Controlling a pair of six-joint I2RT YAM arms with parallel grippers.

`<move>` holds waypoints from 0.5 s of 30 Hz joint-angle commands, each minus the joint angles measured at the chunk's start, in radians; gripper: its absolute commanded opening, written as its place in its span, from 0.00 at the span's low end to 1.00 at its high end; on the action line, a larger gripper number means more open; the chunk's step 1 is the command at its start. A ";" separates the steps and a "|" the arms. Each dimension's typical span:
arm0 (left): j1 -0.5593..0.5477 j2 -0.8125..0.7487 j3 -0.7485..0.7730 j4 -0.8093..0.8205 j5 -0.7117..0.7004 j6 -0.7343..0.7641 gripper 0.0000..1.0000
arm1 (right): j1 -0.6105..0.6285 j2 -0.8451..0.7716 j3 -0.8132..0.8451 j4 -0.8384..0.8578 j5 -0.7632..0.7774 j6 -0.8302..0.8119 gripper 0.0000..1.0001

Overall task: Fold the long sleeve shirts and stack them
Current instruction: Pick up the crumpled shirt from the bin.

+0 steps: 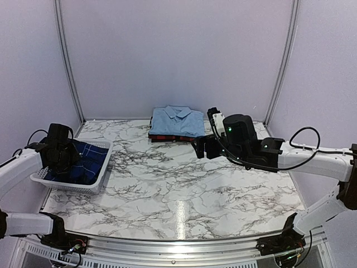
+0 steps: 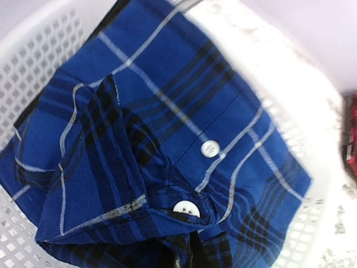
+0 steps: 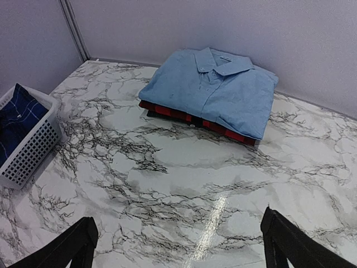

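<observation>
1. The navy plaid shirt point(image 1: 83, 162) lies crumpled in the white basket point(image 1: 100, 185) at the left of the top view.
2. My left end effector point(image 1: 62, 164) is down on it, pressed together. It pinches cloth.
3. The light blue shirt point(image 1: 177, 120) sits folded on the red-and-black plaid shirt point(image 1: 167, 137), upper centre of the surface point(image 1: 184, 190).
4. My right end effector point(image 3: 178, 254) hovers spread, right of centre.

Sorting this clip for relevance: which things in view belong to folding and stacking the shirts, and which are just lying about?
Job: navy plaid shirt, unfolded; light blue shirt, folded, on top of the red-and-black plaid shirt.
Lying about: white slotted basket, holding the navy one; marble-pattern table.
</observation>
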 commanded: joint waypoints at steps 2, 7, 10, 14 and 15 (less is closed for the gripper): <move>-0.001 -0.109 0.109 -0.021 0.051 0.079 0.00 | -0.004 0.010 0.046 0.011 -0.003 0.004 0.99; -0.002 -0.139 0.239 -0.012 0.203 0.161 0.00 | -0.004 0.015 0.059 0.018 0.003 -0.010 0.99; -0.010 -0.137 0.329 -0.008 0.278 0.198 0.00 | -0.004 0.015 0.071 0.019 0.005 -0.018 0.98; -0.041 -0.124 0.466 0.012 0.412 0.231 0.00 | -0.003 0.011 0.085 0.014 0.017 -0.029 0.98; -0.054 -0.119 0.496 0.021 0.437 0.240 0.00 | -0.004 0.008 0.088 0.013 0.021 -0.034 0.99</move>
